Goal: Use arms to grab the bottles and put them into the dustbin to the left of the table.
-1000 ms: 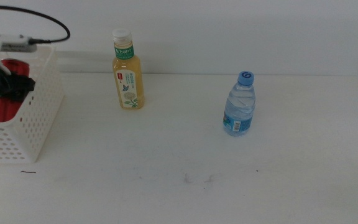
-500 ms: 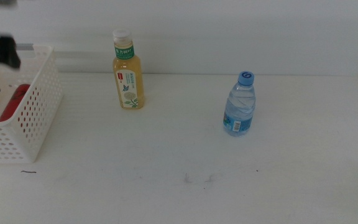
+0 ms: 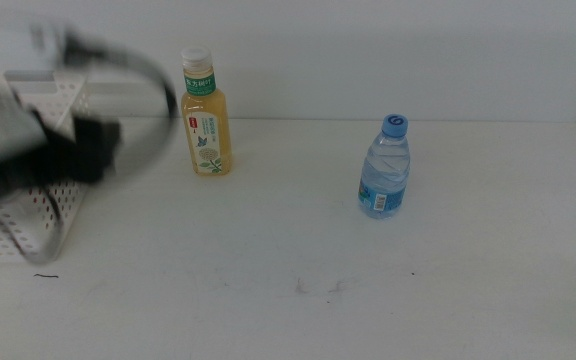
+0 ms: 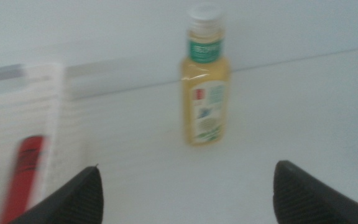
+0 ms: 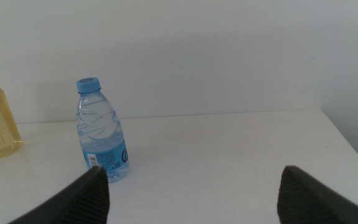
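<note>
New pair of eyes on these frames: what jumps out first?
The blurred left arm sweeping over the white basket at the table's left edge. Next, two upright bottles: a yellow-drink bottle near the back and a blue-capped water bottle to its right. A red can lies inside the basket.

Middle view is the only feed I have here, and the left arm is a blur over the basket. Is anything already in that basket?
Observer: Yes. The left wrist view shows a red can lying inside the white basket.
Operator: Is the left gripper carrying anything?
Observer: No. The left gripper has its jaws wide apart with nothing between them, and it faces the yellow-drink bottle, which stands upright.
Operator: And the right arm? I can't see it at all.
Observer: The right gripper is open and empty too, hanging back from the blue-capped water bottle, which stands upright on the table.
</note>
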